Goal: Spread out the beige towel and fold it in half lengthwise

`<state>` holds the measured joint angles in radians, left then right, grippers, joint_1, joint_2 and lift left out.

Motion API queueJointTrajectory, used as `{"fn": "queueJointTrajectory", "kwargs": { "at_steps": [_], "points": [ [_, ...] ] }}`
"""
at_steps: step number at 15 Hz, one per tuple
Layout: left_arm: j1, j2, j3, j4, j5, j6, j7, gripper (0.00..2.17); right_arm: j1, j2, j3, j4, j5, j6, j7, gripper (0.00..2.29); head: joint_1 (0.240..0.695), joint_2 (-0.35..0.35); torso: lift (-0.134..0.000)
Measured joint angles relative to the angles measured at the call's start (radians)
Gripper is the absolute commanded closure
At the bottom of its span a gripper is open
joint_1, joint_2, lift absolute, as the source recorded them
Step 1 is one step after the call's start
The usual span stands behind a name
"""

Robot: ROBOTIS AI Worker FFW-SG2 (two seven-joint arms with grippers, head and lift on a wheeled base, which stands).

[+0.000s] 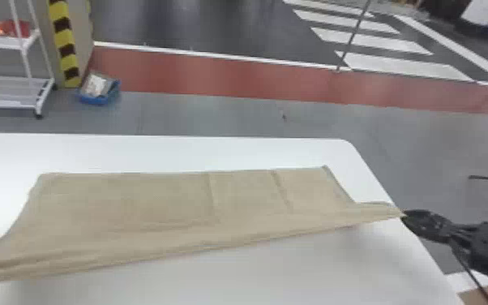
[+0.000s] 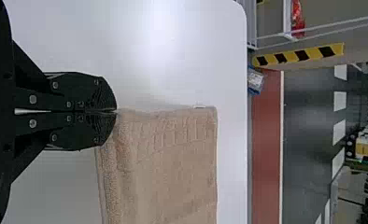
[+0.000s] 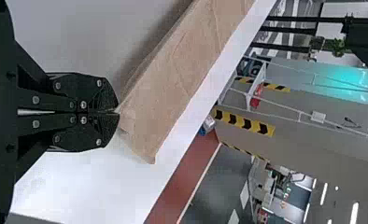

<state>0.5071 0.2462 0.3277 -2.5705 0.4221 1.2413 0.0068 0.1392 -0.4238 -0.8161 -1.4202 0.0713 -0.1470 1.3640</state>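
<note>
The beige towel (image 1: pixel 154 198) lies across the white table as a long strip, its far edge flat and its near edge pulled taut between both ends. At its right corner, by the table's right edge, my right gripper (image 1: pixel 405 215) is shut on the cloth. The right wrist view shows that gripper (image 3: pixel 117 112) pinching a corner of the towel (image 3: pixel 173 74). In the left wrist view my left gripper (image 2: pixel 116 110) is shut on the other near corner of the towel (image 2: pixel 173 163). That corner runs out at the head view's left edge.
The white table (image 1: pixel 174 152) has a rounded far right corner. Beyond it on the floor are a white cart (image 1: pixel 8 42), a striped yellow-black post (image 1: pixel 64 44) and a blue bin (image 1: pixel 99 97). Bare tabletop shows on the near side of the towel.
</note>
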Motion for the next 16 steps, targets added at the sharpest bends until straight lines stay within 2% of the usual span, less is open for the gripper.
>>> {"fn": "queueJointTrajectory", "kwargs": {
  "at_steps": [3,5,7,10,13,16],
  "points": [
    [0.011,-0.009,0.034,-0.077,0.003,0.11,0.008,1.83,0.051,-0.005,-0.068,-0.05,-0.063,0.026,0.0,1.65,0.695,-0.35,-0.124],
    [-0.006,-0.01,0.028,-0.087,0.003,0.132,0.01,1.83,0.037,-0.015,-0.063,-0.048,-0.059,0.032,0.0,1.65,0.695,-0.35,-0.124],
    [-0.054,-0.01,-0.004,-0.062,-0.008,0.136,0.02,1.83,-0.016,-0.017,-0.021,-0.018,-0.021,0.035,-0.001,1.65,0.695,-0.35,-0.124],
    [-0.179,-0.006,-0.084,0.046,-0.053,0.164,0.032,1.83,-0.151,-0.024,0.055,0.076,0.08,0.057,0.0,1.65,0.695,-0.314,-0.124],
    [-0.312,-0.001,-0.167,0.168,-0.111,0.185,0.035,1.83,-0.259,-0.044,0.117,0.178,0.153,0.06,-0.002,1.65,0.695,-0.285,-0.124],
    [-0.415,-0.001,-0.232,0.273,-0.151,0.185,0.036,1.83,-0.319,-0.064,0.147,0.265,0.194,0.056,-0.023,1.65,0.695,-0.282,-0.124]
  ]
}}
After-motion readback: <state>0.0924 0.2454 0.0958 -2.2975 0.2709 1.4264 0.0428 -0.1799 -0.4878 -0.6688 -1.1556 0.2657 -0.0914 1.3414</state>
